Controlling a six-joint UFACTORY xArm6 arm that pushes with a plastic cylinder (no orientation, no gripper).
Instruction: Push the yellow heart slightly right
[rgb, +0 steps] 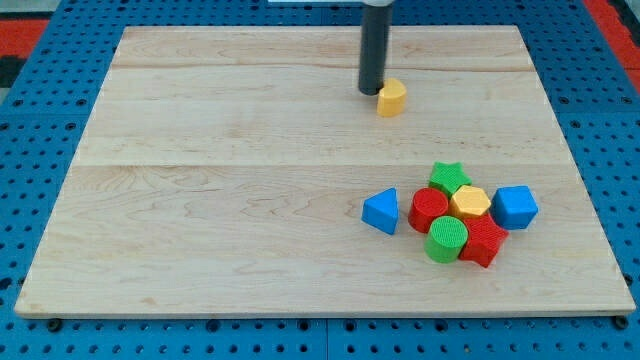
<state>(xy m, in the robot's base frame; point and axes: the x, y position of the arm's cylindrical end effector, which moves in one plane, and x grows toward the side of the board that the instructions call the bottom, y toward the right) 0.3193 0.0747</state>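
The yellow heart lies on the wooden board near the view's top, right of centre. My tip stands just to the heart's left, touching or nearly touching its left side. The dark rod rises from there out of the view's top edge.
A cluster of blocks lies at the lower right: a blue triangle, a green star, a yellow hexagon, a blue cube, a red block, a green cylinder and a red block.
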